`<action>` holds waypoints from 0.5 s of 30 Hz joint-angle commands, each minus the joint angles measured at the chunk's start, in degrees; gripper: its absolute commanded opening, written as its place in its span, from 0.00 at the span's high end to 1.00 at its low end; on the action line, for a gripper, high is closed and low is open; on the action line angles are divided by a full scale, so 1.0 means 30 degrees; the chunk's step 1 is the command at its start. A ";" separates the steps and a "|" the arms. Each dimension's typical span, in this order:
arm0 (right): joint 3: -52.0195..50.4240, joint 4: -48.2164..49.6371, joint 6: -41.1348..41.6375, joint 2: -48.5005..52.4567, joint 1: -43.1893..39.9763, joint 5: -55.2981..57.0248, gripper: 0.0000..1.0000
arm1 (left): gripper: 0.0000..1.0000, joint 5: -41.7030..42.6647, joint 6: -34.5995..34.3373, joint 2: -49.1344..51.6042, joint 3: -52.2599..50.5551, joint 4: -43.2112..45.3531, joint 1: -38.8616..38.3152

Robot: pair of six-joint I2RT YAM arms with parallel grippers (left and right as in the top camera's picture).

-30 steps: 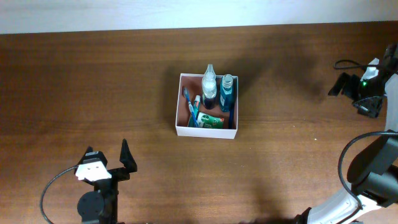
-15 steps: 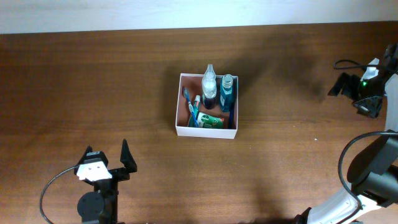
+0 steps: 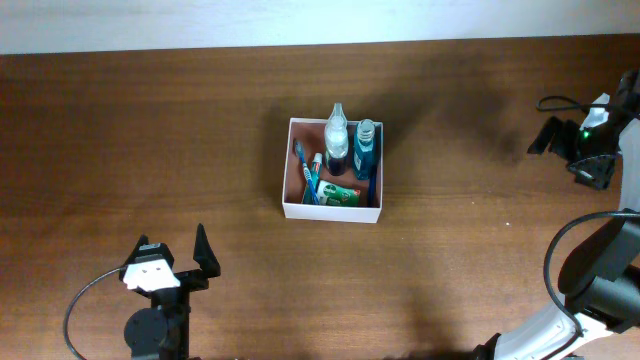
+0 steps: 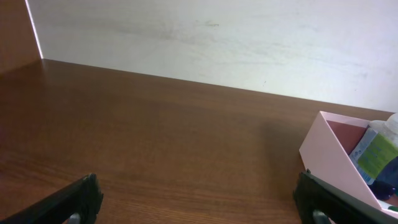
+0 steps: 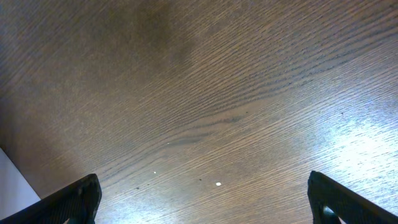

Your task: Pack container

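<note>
Green bottle label (image 4: pixel 375 155), illegible, in container (image 4: pixel 324 155)

Container (image 3: pixel 330 211) sits mid-surface (image 3: pixel 150 120). Inside, along its far wall: one bottle (image 3: pixel 337 135) upright, a second bottle (image 3: pixel 366 148) upright just to its right. A toothbrush (image 3: pixel 304 168) lies by the left wall. A tube (image 3: pixel 340 195) lies against the near wall, before the bottles. Left fingers (image 3: pixel 200 243) are at the near left, well apart from the container. Right fingers (image 3: pixel 548 135) are at the far right edge, well apart too.
</note>
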 commanded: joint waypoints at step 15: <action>-0.0189 0.0328 -0.0525 -0.9974 1.1154 0.4845 0.02 | 0.01 -0.0124 0.0372 -0.0197 -0.0131 0.0051 0.0124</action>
